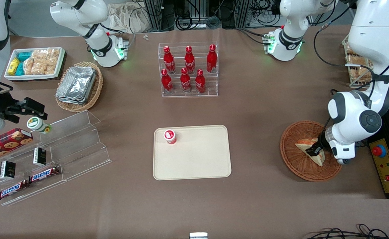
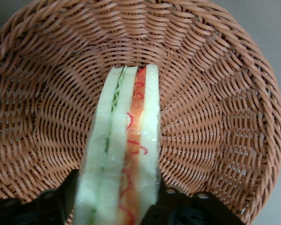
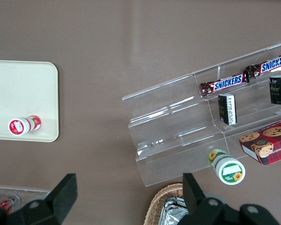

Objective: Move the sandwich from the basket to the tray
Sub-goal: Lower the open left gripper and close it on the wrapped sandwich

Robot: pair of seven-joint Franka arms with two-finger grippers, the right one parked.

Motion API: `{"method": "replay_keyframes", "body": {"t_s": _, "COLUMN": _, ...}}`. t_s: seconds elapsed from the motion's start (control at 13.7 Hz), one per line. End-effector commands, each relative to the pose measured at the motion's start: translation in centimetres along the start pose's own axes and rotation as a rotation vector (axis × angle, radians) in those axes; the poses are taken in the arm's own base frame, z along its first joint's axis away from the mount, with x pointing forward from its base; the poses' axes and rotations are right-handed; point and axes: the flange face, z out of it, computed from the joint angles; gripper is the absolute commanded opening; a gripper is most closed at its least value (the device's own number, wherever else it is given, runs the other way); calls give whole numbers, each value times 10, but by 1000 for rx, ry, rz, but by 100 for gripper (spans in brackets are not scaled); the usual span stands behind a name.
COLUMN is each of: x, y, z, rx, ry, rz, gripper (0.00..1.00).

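Wicker, reddish-brown: the basket [image 1: 295,166] sat toward the working arm's end of the table, w/ the sandwich [image 1: 308,149] inside it, resting on the weave. The gripper [image 1: 313,150] was down in the basket, right at the sandwich. Wrist view showed the basket [image 2: 215,112] filling the frame and the sandwich [image 2: 126,154] standing on edge, layers facing the camera, w/ one dark finger [image 2: 54,204] on either side of the bread. Fingers looked pressed against both outer slices, so my read was: clamped on the sandwich, tho whether it was lifted off the weave couldn't be told.

Step in hand, as I judged it: the grasp itself, i.e. pick just made or being made; the carry not yet begun. The sandwich was nowhere near the tray [image 1: 201,166], which lay well apart, at mid-table, nearer the front camera than the bottle rack [image 1: 189,71].

A small red-capped bottle [image 1: 169,136] stood on the tray near the corner closest to the rack; the rest of the tray surface was bare.

Next move prob. called for a straight lift to clear the basket rim, then a sideways carry toward the parked arm's end, then a set-down on the bare part of the tray, away from the bottle. Soft bread, so a gentle squeeze seemed wise.
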Motion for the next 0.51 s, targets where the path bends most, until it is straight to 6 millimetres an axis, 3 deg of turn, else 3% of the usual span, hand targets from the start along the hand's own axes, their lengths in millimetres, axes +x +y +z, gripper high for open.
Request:
{"method": "replay_keyframes", "body": {"t_s": 0.0, "x": -3, "y": -2, "z": -4, "rx": -20, "ry": 16, "rz": -22, "gripper": 5}}
{"method": "replay_keyframes", "body": {"t_s": 0.22, "x": -3, "y": -3, "z": -8, "rx": -7, "ry": 6, "rz": -2, "gripper": 1}}
{"method": "replay_keyframes", "body": {"t_s": 0.44, "x": 9, "y": -4, "z": -34, "rx": 60, "ry": -61, "rz": 84, "gripper": 0}}
